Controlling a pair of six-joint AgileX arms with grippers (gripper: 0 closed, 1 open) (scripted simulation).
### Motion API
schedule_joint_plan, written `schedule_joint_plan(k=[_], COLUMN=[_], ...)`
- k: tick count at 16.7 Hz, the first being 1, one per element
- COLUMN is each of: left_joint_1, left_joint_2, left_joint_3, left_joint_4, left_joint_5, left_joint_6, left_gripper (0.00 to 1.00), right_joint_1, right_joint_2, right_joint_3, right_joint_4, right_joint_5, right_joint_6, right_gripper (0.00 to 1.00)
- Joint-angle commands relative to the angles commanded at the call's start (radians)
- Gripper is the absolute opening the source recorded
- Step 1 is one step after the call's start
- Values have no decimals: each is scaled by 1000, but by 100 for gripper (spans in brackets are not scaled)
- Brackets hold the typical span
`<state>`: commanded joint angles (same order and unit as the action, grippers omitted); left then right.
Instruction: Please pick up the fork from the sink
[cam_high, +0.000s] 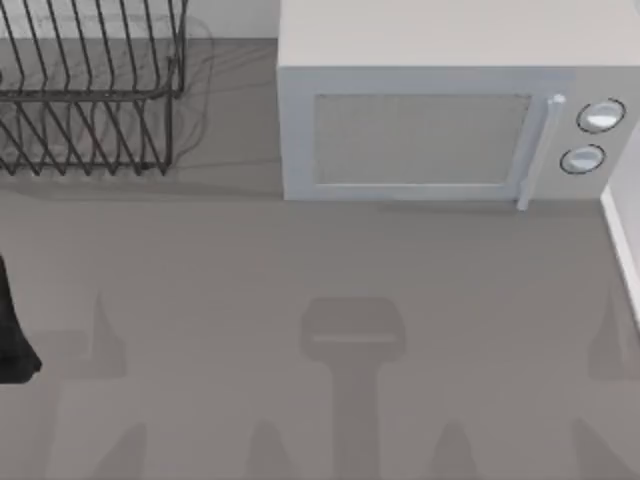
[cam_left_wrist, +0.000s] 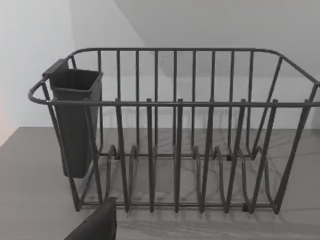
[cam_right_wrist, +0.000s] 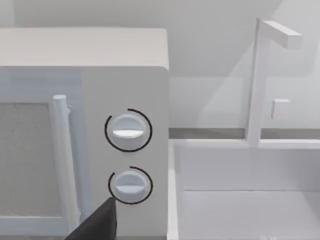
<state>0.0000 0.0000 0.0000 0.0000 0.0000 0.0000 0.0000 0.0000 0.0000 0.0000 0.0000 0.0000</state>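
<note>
The countertop (cam_high: 300, 300) lies bare across the middle, as if nothing has started. The white microwave (cam_high: 440, 110) sits at the back, door shut, its two dials (cam_right_wrist: 128, 131) facing the right wrist camera. Just beside it, at the table's right edge, is the white sink (cam_right_wrist: 250, 200) with a square faucet (cam_right_wrist: 260, 75) over it; the basin's floor is mostly hidden, so I cannot make out the fork in it. The dark wire dish rack (cam_high: 90, 90) stands at the back left, a cutlery cup (cam_left_wrist: 75, 120) hooked on one end. A dark part of the left arm (cam_high: 15, 340) sits at the left edge. I cannot tell how wide either gripper stands or whether it holds anything. I'd say the right arm is nearer the sink, so better placed to reach in.
</note>
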Motion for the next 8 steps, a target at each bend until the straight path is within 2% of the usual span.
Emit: schedule_joint_plan(k=[4, 8], left_joint_1=[0, 0], left_joint_2=[0, 0], left_joint_3=[0, 0], left_joint_4=[0, 0], left_joint_5=[0, 0], left_joint_6=[0, 0], left_gripper=[100, 100], right_joint_1=[-3, -23], right_joint_2=[29, 203], right_joint_3=[25, 173], right_joint_4=[-15, -105], right_joint_5=[0, 0], right_joint_6=[-3, -20], right_gripper=[100, 100])
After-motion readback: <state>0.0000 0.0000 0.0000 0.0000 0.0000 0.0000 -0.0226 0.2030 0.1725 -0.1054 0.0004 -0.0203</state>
